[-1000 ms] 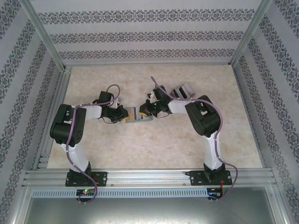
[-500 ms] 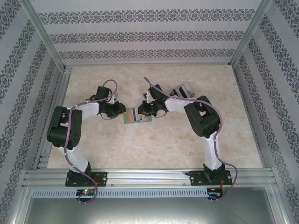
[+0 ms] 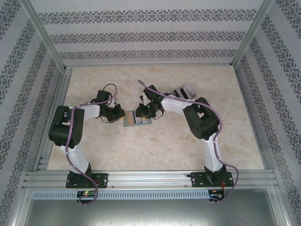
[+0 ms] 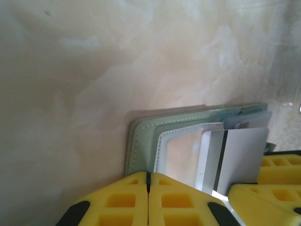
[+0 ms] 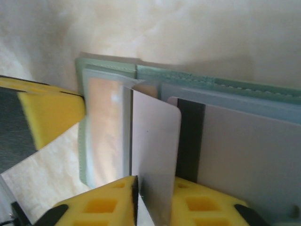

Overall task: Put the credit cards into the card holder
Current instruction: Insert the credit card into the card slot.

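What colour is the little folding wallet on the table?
The small flat folding wallet is sage green outside, greyish inside; best seen in the right wrist view.

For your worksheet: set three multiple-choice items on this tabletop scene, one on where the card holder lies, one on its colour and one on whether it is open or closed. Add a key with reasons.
1. Where does the card holder lie?
A) by the left arm's base
B) between the left gripper and the right gripper
C) against the far wall

2. What colour is its outer border?
A) red
B) black
C) sage green

3. What state is it in?
A) lying open
B) folded and snapped shut
C) standing on edge

Key:
1 B, the top view shows a gripper at each side.
2 C, both wrist views show a green stitched edge.
3 A, its inner pockets and a credit card show.
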